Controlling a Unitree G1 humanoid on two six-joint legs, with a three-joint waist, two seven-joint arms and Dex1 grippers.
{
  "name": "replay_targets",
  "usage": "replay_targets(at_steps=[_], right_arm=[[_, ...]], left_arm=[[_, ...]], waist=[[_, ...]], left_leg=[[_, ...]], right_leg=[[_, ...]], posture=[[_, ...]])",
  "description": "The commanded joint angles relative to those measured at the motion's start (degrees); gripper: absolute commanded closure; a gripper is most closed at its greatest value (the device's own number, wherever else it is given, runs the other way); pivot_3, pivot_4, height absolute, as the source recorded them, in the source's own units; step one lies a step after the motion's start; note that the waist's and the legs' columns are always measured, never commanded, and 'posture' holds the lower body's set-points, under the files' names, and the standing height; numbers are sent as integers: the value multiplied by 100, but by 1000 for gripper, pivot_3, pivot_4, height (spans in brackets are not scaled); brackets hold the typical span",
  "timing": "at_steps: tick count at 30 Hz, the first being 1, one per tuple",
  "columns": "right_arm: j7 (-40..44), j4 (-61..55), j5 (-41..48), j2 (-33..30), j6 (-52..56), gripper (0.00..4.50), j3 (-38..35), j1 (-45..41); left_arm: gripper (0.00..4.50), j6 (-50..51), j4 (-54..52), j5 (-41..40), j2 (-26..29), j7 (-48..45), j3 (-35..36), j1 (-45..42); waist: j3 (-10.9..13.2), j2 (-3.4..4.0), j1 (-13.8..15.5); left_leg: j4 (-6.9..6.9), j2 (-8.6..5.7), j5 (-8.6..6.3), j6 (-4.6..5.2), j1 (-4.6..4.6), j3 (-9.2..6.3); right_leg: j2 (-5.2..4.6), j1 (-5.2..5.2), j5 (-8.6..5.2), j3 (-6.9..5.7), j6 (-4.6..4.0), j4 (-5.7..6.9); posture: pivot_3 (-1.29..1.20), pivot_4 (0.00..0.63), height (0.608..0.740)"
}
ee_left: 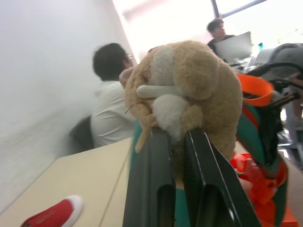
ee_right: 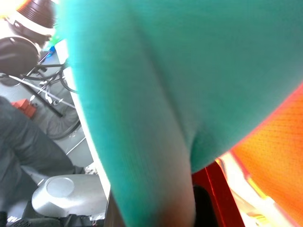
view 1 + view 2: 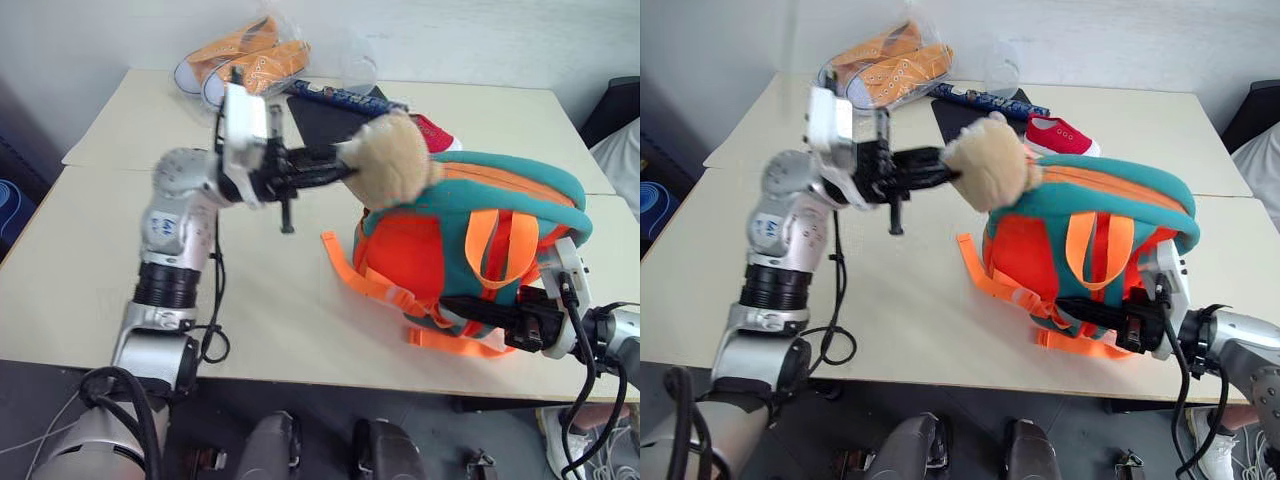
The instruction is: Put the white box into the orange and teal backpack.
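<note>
The orange and teal backpack (image 3: 470,225) lies on the table at the right, its orange webbing straps (image 3: 375,280) trailing toward the front. My left gripper (image 3: 345,165) is shut on the beige plush bear charm (image 3: 395,160) and holds it raised at the backpack's upper left corner. In the left wrist view the plush bear charm (image 1: 189,90) bulges out above my black fingers (image 1: 151,179). My right gripper (image 3: 455,308) is shut on the backpack's lower front edge, among the straps; teal fabric (image 2: 142,94) presses close in the right wrist view. The white box is out of view.
At the table's back stand orange sneakers in a clear bag (image 3: 250,65), a clear cup (image 3: 358,70), a flat black item (image 3: 320,120), a blue patterned stick (image 3: 345,97) and a red shoe (image 3: 435,133). People (image 1: 111,104) sit beyond the table.
</note>
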Motion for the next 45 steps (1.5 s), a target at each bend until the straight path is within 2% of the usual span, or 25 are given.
replay_targets(at_steps=[1, 5, 10, 13, 15, 17, 22, 23, 26, 29, 34, 36, 38, 40, 45], right_arm=[[-12, -59, 94, 85, -61, 4500, -394, 281], [-91, -150, 149, 176, -105, 4500, -505, 464], [-225, -243, 190, 266, -163, 4500, -472, 542], [-282, -256, 208, 292, -174, 4500, -452, 525], [-324, -264, 220, 312, -179, 4500, -422, 497], [-374, -273, 210, 358, -199, 4500, -368, 454], [-588, -195, 7, 569, -367, 4500, -206, 212], [-701, -149, -57, 608, -395, 4500, -211, 149], [-571, -192, -392, 630, -759, 3523, -278, 117], [-18, -64, -1348, 399, -1634, 2436, -269, 488], [842, 1095, -2304, 108, -2956, 766, -710, 967], [1352, 1706, -2496, 92, -3658, 147, -874, 1009], [1766, 2192, -2736, 35, -4324, 65, -866, 982], [2440, 3161, -3236, -157, -5726, 65, -686, 746], [2734, 4987, -3652, -304, -7018, 65, -439, -166]], left_arm=[[4491, -30, 396, 86, 353, 144, 355, -137], [4491, 172, 864, 268, 592, 196, 256, -30], [4491, 240, 1454, 844, 655, 80, -229, 480], [4491, 178, 1705, 1060, 555, 69, -409, 725], [4491, -266, 2189, 1307, 363, 580, -350, 729], [4491, -624, 2448, 1428, 216, 672, -373, 834], [4491, -849, 2057, 1311, 195, 211, -414, 1377], [4168, -887, 1965, 1326, 228, 232, -387, 1434], [3239, -537, 1320, 1126, 477, 143, -227, 1712], [2239, -73, 475, 820, 852, 94, 23, 2124], [709, 153, -759, 314, 1698, -388, 638, 3258], [699, 147, -1053, 315, 1999, -370, 893, 3830], [699, 28, -1231, 403, 2181, -336, 1009, 4249], [699, -346, -1268, 752, 2351, -160, 1172, 4877], [699, -503, -1714, 756, 2351, 191, 1453, 5663]], waist=[[0, 0, 1], [0, 0, -5], [-1, 1, -7], [0, 1, -7], [0, 0, 11], [-1, -1, 11], [-2, -1, -47], [-2, -1, -46], [-2, -1, -44], [-2, 0, -34], [-2, 0, -25], [-2, 2, -34], [-1, 4, -36], [0, 10, -41], [1, 8, -91]], left_leg=[[-1, -1, 0, 0, 0, 1], [-1, -1, 0, 0, 0, 2], [-3, 0, 0, 0, 3, 3], [-2, -1, 0, 0, -1, 7], [-2, -1, 0, 0, -2, 6], [-1, -1, -2, 2, -2, 5], [-7, 3, -5, -3, 0, 11], [-7, 4, -5, -5, 1, 11], [-6, 4, -3, -7, 0, 16], [-13, 4, -4, -7, -1, 15], [-12, -1, -8, 1, 1, 19], [-12, -2, -9, 2, 4, 23], [-15, 0, -10, 0, 10, 25], [-19, 3, -13, -5, 11, 25], [-57, 2, -28, -36, 61, 56]], right_leg=[[1, 0, 0, 0, 0, 0], [4, 0, 0, 1, 0, 3], [3, -3, 0, 5, 0, 6], [1, -9, 0, 9, 0, 9], [-2, -10, 0, 9, 0, 8], [-9, -11, 0, 11, 0, -7], [-7, -16, 0, 18, 0, -3], [-5, -19, 0, 18, 0, 4], [-6, -24, 0, 21, 0, 4], [-6, -26, 0, 22, 0, 9], [-9, -15, 0, 25, 0, 4], [-12, -14, 1, 29, 1, -7], [-11, -15, 0, 32, 1, -16], [-10, -16, 0, 32, 0, -16], [-18, 0, 0, 56, 0, -21]], posture=[[0, 150, 740], [0, 150, 740], [0, 150, 740], [0, 150, 740], [0, 150, 740], [0, 150, 740], [0, 150, 740], [0, 150, 740], [0, 150, 740], [0, 150, 740], [0, 150, 740], [0, 150, 740], [0, 150, 740], [0, 150, 740], [0, 150, 740]])
